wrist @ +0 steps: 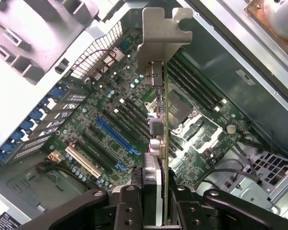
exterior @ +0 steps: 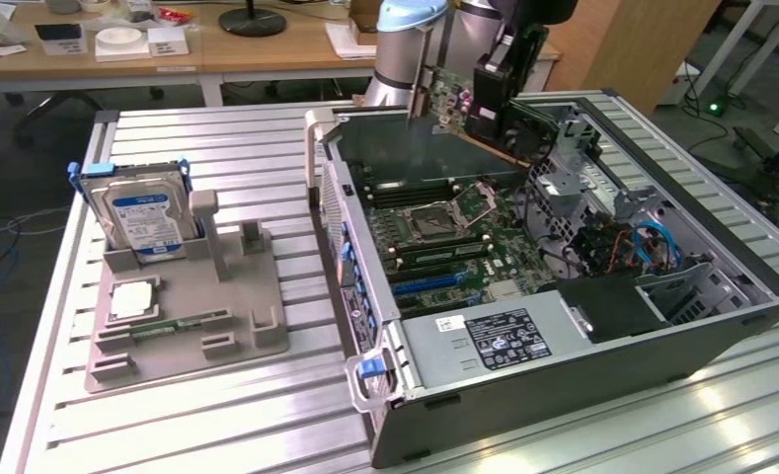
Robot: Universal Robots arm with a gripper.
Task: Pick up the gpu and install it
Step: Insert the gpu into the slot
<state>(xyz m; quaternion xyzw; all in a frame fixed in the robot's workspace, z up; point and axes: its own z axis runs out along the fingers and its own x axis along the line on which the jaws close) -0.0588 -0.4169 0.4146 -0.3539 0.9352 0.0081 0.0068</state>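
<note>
On the exterior view's left a grey holder point(exterior: 231, 341) on the worktop point(exterior: 165, 434) carries the hard drive point(exterior: 139, 219), and to its right lies the open computer case point(exterior: 547, 385) with its motherboard point(exterior: 455, 247) exposed. Above the far end of the case the gripper point(exterior: 506, 109) is clenched on the gpu point(exterior: 452, 104), which hangs clear of the board with its silver bracket point(wrist: 161, 36) at the end away from the gripper. The pickup looks done but the install is not: the card is in the air, seated in no slot, and the blue slot point(wrist: 116, 135) lies bare beneath it.
</note>
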